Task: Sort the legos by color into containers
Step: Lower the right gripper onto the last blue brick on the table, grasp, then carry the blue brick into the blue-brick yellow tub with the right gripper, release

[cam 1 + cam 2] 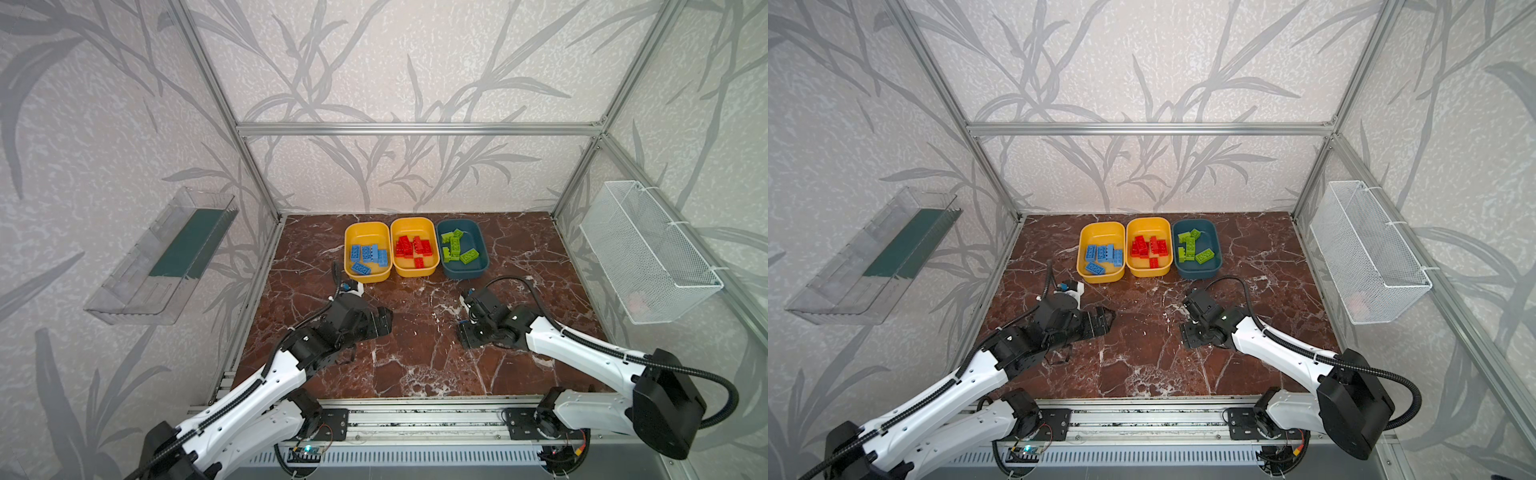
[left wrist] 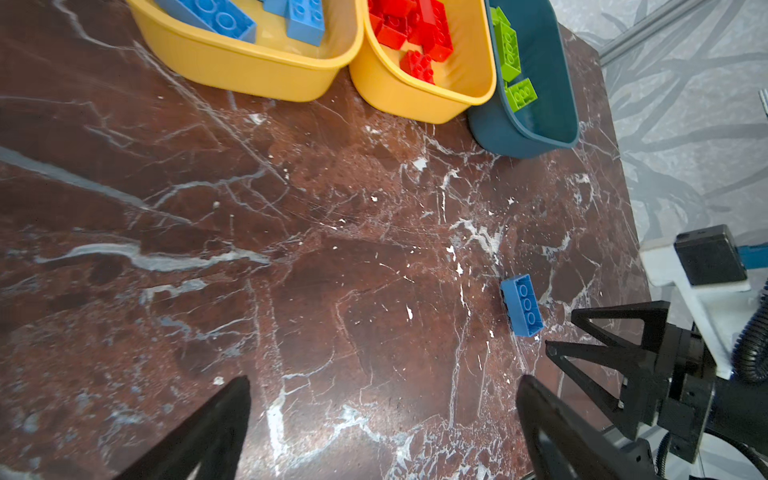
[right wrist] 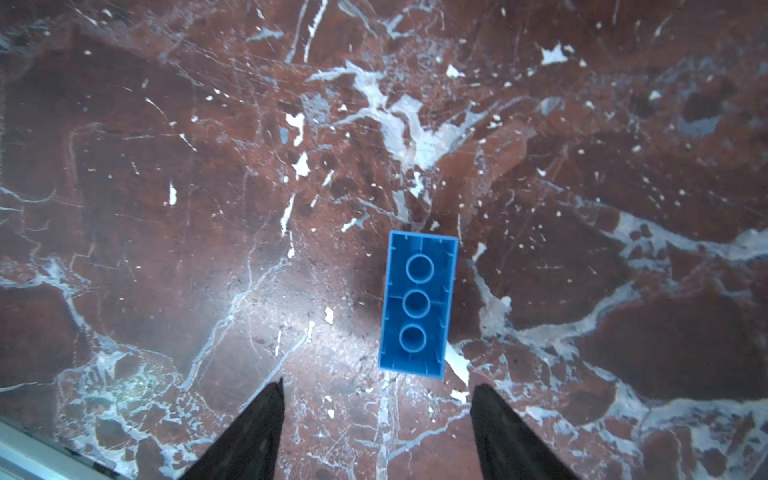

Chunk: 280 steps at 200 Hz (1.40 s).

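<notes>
Clear plastic wall tray (image 1: 158, 257): fixed to the left wall, well apart from the desk (image 1: 415, 353); a dark green strip lies inside it.

Left fingers (image 2: 216, 428): spread wide apart, nothing between them; over bare desk, nearer the front edge than the tubs.

Left yellow tub (image 1: 365, 232): at the back of the desk, first in a row of three; holds the blue bricks (image 1: 368, 255), several, lying at mixed angles.

Middle yellow tub (image 1: 413, 226): close against its yellow neighbour; holds the red bricks (image 1: 415, 247), piled together.

Teal tub (image 1: 471, 235): last in the row, close against the middle tub; holds the green bricks (image 1: 455, 245).

Loose blue brick (image 3: 417, 303): the only brick seen outside a tub; flat on the desk, in front of the teal tub and well apart from it; hollow underside up, three round tubes showing.

Right fingers (image 3: 249, 436): apart, gripping nothing; the tips stand just short of the loose blue brick, which lies ahead of them, not between them.

White wire basket (image 1: 648, 257): hung on the right wall; something pale at its bottom, too blurred to name.
</notes>
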### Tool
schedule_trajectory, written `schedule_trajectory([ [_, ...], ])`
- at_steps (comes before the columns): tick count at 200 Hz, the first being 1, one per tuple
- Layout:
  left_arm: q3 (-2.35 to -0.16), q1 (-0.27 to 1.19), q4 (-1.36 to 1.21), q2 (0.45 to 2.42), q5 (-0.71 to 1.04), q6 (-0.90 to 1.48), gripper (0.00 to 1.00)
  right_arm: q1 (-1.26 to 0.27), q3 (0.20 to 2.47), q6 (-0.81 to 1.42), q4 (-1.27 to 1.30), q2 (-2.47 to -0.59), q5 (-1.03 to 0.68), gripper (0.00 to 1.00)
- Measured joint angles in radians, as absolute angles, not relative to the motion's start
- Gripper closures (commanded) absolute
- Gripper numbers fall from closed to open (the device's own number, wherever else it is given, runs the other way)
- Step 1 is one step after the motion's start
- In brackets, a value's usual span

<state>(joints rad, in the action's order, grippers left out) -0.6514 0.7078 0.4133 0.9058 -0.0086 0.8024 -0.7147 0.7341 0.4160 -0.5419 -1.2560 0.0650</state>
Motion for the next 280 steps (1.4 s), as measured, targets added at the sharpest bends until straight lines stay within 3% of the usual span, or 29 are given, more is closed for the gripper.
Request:
schedule_trajectory([
  [25, -0.652, 0.739, 0.376, 0.976, -0.005, 0.805, 0.01, -0.695, 0.728, 0.427, -0.525, -1.273, 0.077, 0.29],
  [66, -0.661, 0.747, 0.352, 1.052, -0.005, 0.801, 0.01, -0.667, 0.743, 0.433, -0.497, -1.397, 0.077, 0.39],
  [112, -0.722, 0.747, 0.384, 1.103, -0.065, 0.796, 0.01, -0.653, 0.856, 0.430, -0.529, -1.573, 0.059, 0.64],
  [141, -0.746, 0.747, 0.409, 1.123, -0.114, 0.786, 0.01, -0.653, 0.896, 0.428, -0.555, -1.597, 0.046, 0.72],
  [180, -0.749, 0.713, 0.443, 1.126, -0.165, 0.785, 0.01, -0.653, 1.002, 0.421, -0.616, -1.603, 0.026, 0.75],
  [229, -0.725, 0.571, 0.457, 1.054, -0.162, 0.786, 0.01, -0.662, 1.234, 0.409, -0.636, -1.647, -0.071, 0.74],
  [280, -0.712, 0.490, 0.484, 0.989, -0.163, 0.786, 0.01, -0.668, 1.645, 0.387, -0.606, -1.888, -0.212, 0.74],
])
